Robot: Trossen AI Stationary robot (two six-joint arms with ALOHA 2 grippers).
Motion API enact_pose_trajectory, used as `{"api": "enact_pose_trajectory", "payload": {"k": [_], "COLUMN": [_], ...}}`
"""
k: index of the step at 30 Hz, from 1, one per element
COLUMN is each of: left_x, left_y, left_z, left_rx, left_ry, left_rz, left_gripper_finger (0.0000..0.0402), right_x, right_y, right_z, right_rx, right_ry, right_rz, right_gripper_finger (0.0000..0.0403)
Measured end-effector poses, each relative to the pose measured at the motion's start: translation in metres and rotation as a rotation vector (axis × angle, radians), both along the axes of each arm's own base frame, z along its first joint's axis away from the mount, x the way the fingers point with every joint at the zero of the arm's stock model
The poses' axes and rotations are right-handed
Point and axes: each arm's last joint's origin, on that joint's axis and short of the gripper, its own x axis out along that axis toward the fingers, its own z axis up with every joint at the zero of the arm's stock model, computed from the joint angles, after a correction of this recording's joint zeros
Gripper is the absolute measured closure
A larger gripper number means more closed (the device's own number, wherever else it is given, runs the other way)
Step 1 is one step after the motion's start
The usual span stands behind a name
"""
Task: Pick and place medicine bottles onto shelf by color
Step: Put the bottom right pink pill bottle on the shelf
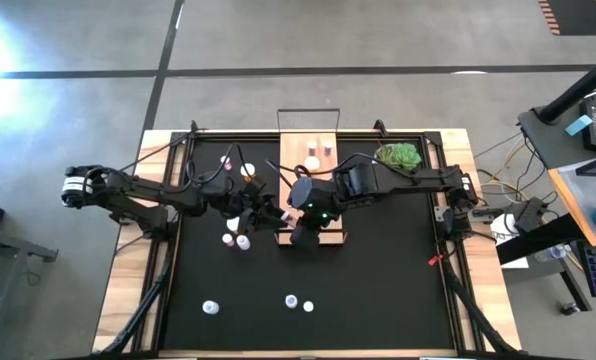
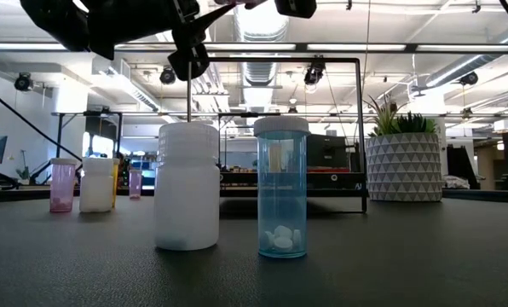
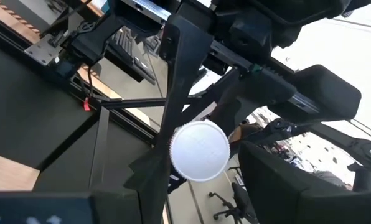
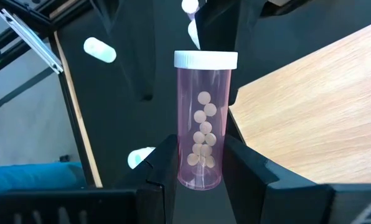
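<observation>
Pink pill bottle (image 4: 203, 124), long axis across the fingers, sits clamped in the right gripper (image 4: 201, 163) beside the shelf (image 4: 310, 106); left gripper (image 3: 192, 168) is open at the same bottle's white cap (image 3: 199, 150).

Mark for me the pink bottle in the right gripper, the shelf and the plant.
pink bottle (image 4: 201, 134), right wrist view, mid body.
shelf (image 4: 310, 118), right wrist view, bare wooden board.
plant (image 1: 399, 155), high view, green leaves.

Clear pink plastic bottle (image 4: 204, 134) with ribbed white cap between the right gripper's (image 4: 201, 163) matt black fingers; beside it, smooth light-wood shelf (image 4: 310, 106).
</observation>
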Motion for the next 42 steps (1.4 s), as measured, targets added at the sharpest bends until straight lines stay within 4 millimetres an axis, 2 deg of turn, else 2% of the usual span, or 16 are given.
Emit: {"api": "enact_pose_trajectory", "payload": {"k": [8,17,23,30,34,42], "left_x": [0.000,0.000,0.000,0.000,0.001,0.001], "left_y": [0.001,0.001,0.001,0.001,0.001,0.008], "left_z": [0.000,0.000,0.000,0.000,0.000,-0.004], "left_rx": [0.005,0.005,0.005,-0.001,-0.004,-0.006], "left_ry": [-0.005,0.000,0.000,-0.005,-0.002,0.040], "left_rz": [0.028,0.032,0.032,0.042,0.052,0.085], "left_gripper_finger": [0.0235,0.0302,0.0300,0.0298,0.0298,0.0297], "right_x": [0.000,0.000,0.000,-0.001,-0.008,-0.048], "right_y": [0.000,0.000,0.000,0.000,-0.002,-0.019], "right_z": [0.000,0.000,0.000,0.000,0.006,0.035], "right_rx": [0.001,0.002,-0.006,-0.018,-0.020,-0.049], "right_ry": [0.001,0.001,-0.001,-0.002,0.000,0.044], "right_rz": [0.001,0.002,0.013,0.023,0.023,-0.034], "right_gripper_finger": [0.0305,0.0305,0.0300,0.0246,0.0209,0.0170]}}
